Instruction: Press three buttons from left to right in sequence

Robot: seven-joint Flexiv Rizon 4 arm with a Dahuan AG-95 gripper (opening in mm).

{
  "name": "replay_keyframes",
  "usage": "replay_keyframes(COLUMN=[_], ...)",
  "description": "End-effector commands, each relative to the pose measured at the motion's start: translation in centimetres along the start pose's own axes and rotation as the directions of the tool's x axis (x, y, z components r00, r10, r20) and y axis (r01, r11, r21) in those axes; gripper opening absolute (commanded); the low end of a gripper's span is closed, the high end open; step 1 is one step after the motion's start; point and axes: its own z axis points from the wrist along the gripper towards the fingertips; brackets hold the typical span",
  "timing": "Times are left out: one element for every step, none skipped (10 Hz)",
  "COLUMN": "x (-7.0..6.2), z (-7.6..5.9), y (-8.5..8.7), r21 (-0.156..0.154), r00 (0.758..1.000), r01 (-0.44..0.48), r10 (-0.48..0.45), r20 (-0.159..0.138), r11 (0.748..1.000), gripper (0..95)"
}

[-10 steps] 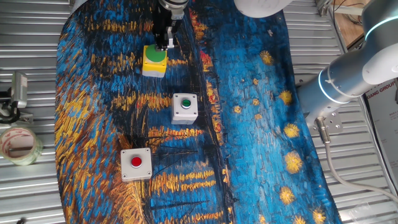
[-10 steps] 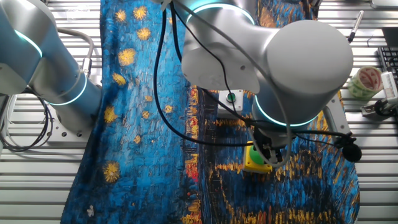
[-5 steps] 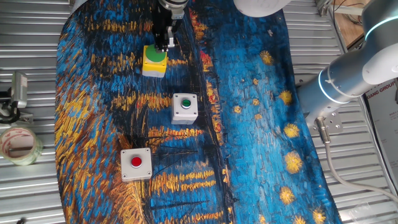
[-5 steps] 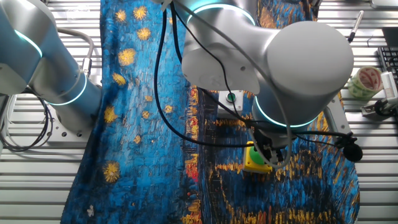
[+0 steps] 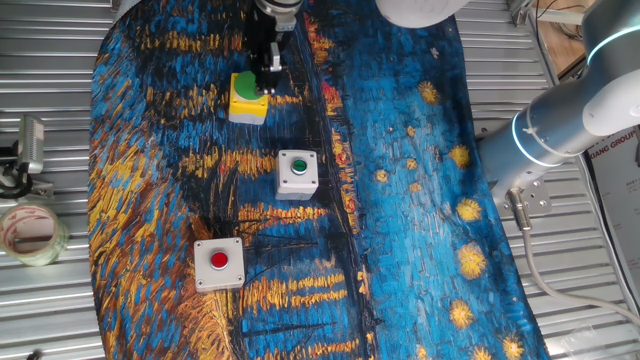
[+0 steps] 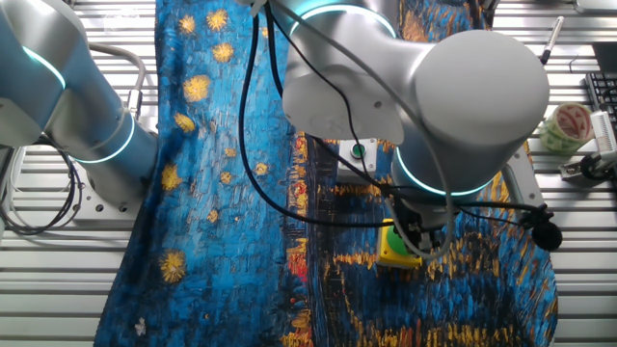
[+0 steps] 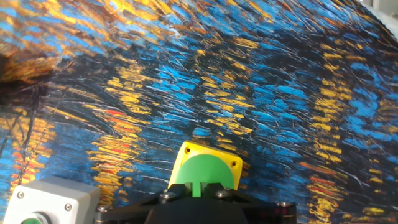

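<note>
the black two-finger gripper (image 5: 267, 82) is still over the yellow box's big green dome button (image 7: 203, 176); finger state can't be told.

Gripper (image 5: 266, 84) still over yellow button box (image 5: 247, 100).

The tool (image 5: 266, 72) sits right over the yellow box (image 5: 247, 100), so that box is blocked from above. The box with the small green button (image 5: 298, 172) and the red-button box (image 5: 219, 265) stand well apart, with bare painted cloth (image 5: 400, 200) between them and open air above each. The cloth's starry side is free. A tape roll (image 5: 30, 232) lies off the cloth on the desk (image 5: 50, 320). In the other fixed view the arm (image 6: 453, 96) hangs over the boxes.
</note>
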Motion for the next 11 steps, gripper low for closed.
replay_keyframes(x=[-0.03,-0.03,-0.02,-0.01,0.00,0.01,0.02,0.02,0.06,0.19,0.36], z=[-0.05,-0.05,-0.05,-0.04,-0.04,-0.04,-0.04,-0.03,-0.02,0.02,0.10], y=[0.01,0.01,0.01,0.02,0.02,0.03,0.03,0.04,0.06,0.15,0.27], r21=[0.002,0.002,0.003,0.003,0.004,0.005,0.006,0.005,0.005,0.007,0.008], r00=[1.000,1.000,1.000,1.000,1.000,1.000,1.000,1.000,1.000,1.000,1.000], r01=[0.004,0.005,0.006,0.007,0.010,0.010,0.013,0.014,0.015,0.016,0.016], r10=[-0.004,-0.005,-0.005,-0.007,-0.010,-0.010,-0.012,-0.014,-0.015,-0.016,-0.016], r20=[0.000,0.000,-0.001,-0.001,-0.003,-0.003,-0.003,-0.003,-0.002,-0.003,-0.002], r11=[1.000,1.000,1.000,1.000,1.000,1.000,1.000,1.000,1.000,1.000,1.000], gripper=[95.0,95.0,95.0,76.0,76.0,76.0,76.0,76.0,76.0,76.0,76.0])
